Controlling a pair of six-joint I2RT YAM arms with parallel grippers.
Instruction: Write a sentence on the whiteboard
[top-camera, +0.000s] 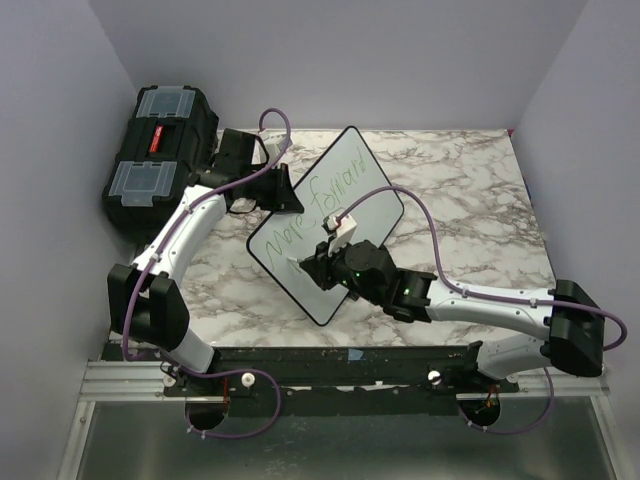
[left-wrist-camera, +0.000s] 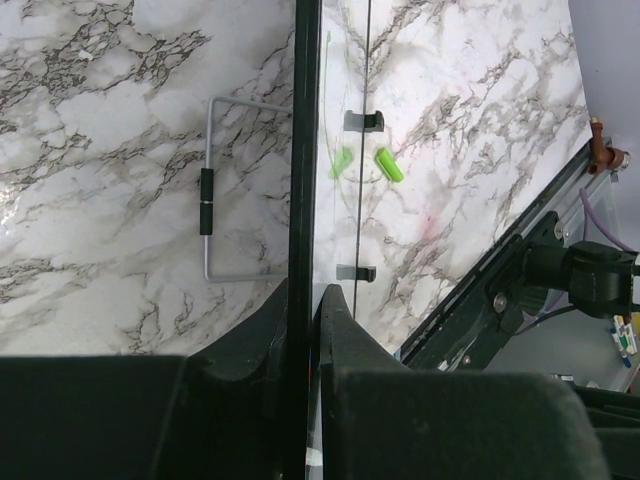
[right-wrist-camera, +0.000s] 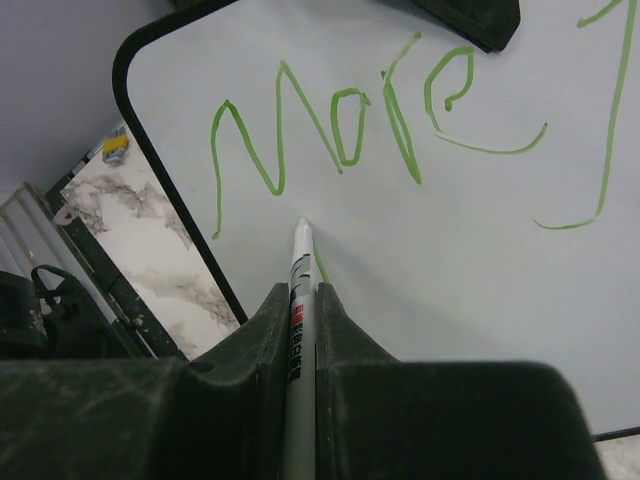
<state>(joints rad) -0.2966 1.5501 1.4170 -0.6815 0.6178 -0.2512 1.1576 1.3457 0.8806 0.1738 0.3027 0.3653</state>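
Right end effector (right-wrist-camera: 300, 305) clamps marker (right-wrist-camera: 299, 255) on whiteboard (right-wrist-camera: 480, 300); left end effector (left-wrist-camera: 303, 310) pinches rim. Board likely stiff, light, slippery.

right tool (right-wrist-camera: 300, 305): clamped on marker (right-wrist-camera: 300, 250)
marker tip: against whiteboard (right-wrist-camera: 470, 300)
sentence (right-wrist-camera: 345, 130): green "More" above the tip

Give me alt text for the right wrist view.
The right claw grips a white marker, its tip on the whiteboard just below green handwriting reading "More". The board's black rounded corner and a strip of marble table show at left.
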